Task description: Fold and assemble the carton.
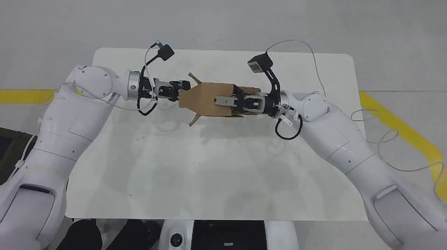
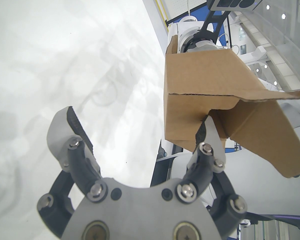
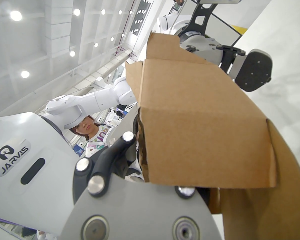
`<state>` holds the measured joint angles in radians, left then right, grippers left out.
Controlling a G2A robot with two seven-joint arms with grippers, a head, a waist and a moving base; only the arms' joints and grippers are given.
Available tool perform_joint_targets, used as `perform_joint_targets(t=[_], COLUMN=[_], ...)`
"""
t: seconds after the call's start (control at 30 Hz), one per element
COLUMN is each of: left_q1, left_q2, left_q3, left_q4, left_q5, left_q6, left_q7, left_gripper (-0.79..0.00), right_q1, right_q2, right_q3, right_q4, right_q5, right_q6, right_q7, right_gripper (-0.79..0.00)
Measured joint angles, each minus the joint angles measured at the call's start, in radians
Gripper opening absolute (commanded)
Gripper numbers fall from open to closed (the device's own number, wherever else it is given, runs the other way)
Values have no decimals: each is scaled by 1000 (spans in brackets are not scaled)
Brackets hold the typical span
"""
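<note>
The brown carton is held above the middle back of the white table, part folded, with loose flaps sticking out at its left end. My right gripper is shut on the carton's right end, with one finger lying along its top panel. The carton hides that gripper's fingertips in the right wrist view. My left gripper stands open at the carton's left end. One of its fingers touches the edge of a flap on the carton; the other finger is free.
Loose cables trail from both wrists over the back of the table. Yellow floor tape runs past the table's right side. The table's front half is bare white surface.
</note>
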<state>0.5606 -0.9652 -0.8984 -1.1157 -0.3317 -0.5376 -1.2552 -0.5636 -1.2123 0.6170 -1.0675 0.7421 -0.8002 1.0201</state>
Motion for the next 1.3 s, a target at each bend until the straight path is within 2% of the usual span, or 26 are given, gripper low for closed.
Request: perform_joint_targets(t=[0.5, 0.73, 0.9, 1.07, 1.3], left_q1=[2, -6, -11, 12, 57], left_q2=[-4, -2, 2, 9, 25], left_q3=[-7, -28, -39, -39, -38], left_q4=[-2, 28, 41, 1, -87], left_q5=[7, 10, 70, 147, 215], left_q6=[5, 1, -29, -76, -96], left_q7=[-10, 5, 28, 47, 69], left_gripper=[0, 0, 0, 0, 0], right_q1=[6, 2, 2, 0, -43], right_q2=[-5, 4, 4, 4, 25], right_q3=[-2, 19, 19, 22, 100], right_q4=[16, 35, 34, 32, -8], right_q5=[1, -10, -10, -15, -121], right_q6=[1, -13, -13, -10, 12], right_q7=[1, -13, -13, -19, -124], right_gripper=[-785, -785, -785, -785, -785])
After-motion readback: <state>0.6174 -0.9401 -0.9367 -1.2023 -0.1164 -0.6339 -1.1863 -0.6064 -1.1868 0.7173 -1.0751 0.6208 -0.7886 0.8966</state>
